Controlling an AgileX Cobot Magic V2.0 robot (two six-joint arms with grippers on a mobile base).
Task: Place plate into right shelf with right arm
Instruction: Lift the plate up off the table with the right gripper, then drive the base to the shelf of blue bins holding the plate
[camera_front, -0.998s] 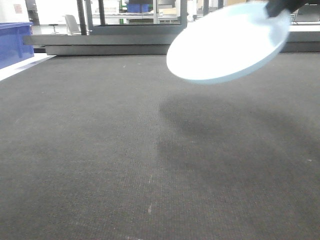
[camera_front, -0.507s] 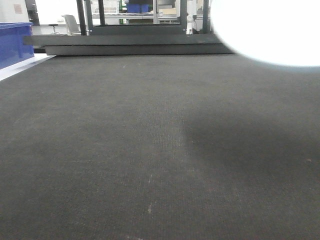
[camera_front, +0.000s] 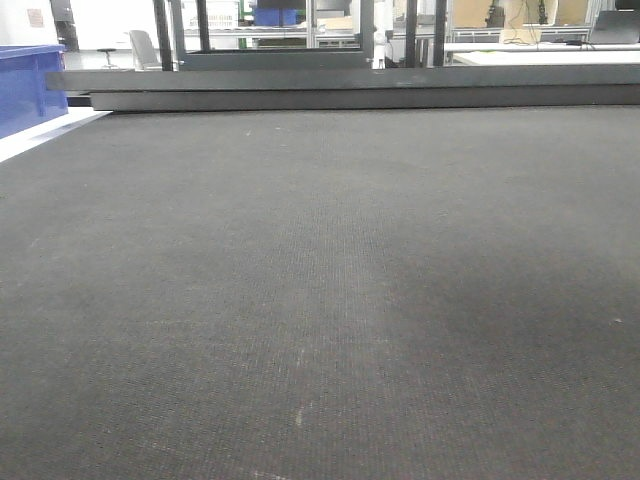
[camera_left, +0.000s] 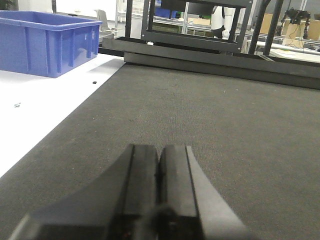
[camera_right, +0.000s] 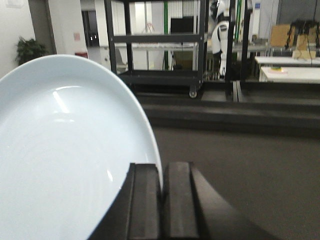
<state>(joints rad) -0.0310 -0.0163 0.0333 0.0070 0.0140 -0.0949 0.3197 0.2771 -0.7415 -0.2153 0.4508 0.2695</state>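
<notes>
Much of the plate (camera_right: 65, 160) was cut off: it showed only in the right wrist view, where its left side and lower part ran out of the picture, and only its glossy white upper face with a pale bluish edge could be seen. The right gripper (camera_right: 162, 169) was clamped on the plate's rim, the edge passing down into the narrow slit between the two dark fingers (camera_right: 145, 200), so the contact itself was hidden. The plate was held off the dark mat (camera_right: 240, 170), tilted, to the left of the fingers. The left gripper (camera_left: 159, 152) was pressed closed with nothing between its pads, low over the mat near the line where it met a white tabletop (camera_left: 45, 105); its body was blurred and cut by the lower edge. A blue crate (camera_left: 47, 42) stood on that white surface, well apart from the left gripper, and its corner showed at the left edge of the front view. Beyond the mat's far edge stood a black wheeled cart (camera_right: 155, 45), with a potted plant (camera_right: 30, 50) far left and pale tables (camera_right: 287, 72) to the right. A small sign on the wall (camera_right: 76, 36) was too blurred to read.
</notes>
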